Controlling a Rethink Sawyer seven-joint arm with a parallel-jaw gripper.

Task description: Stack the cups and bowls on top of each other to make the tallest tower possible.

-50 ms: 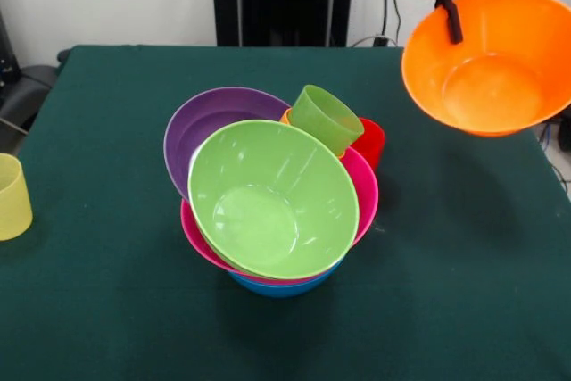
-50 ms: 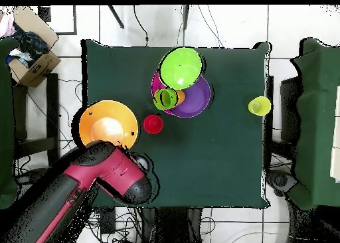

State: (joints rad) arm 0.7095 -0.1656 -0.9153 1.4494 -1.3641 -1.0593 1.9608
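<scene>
Front view: tool pinches the far rim of the orange bowl, held tilted above the worktop's right side, well apart from the tower. Lime green bowl leans on pink and blue; purple bowl behind. Yellow cup at left edge.

Overhead view: dark green cloth worktop, tiled floor, cardboard box. Red cup stands between the glossy orange bowl and the tower.

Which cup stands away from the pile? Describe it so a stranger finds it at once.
Start at the tower of bowls mid-table on the green table. Look along the cloth to the table's edge, far from the pile. There the pale yellow cup stands alone, upright and translucent, touching nothing, unlike the green cup and red cup at the pile.
</scene>
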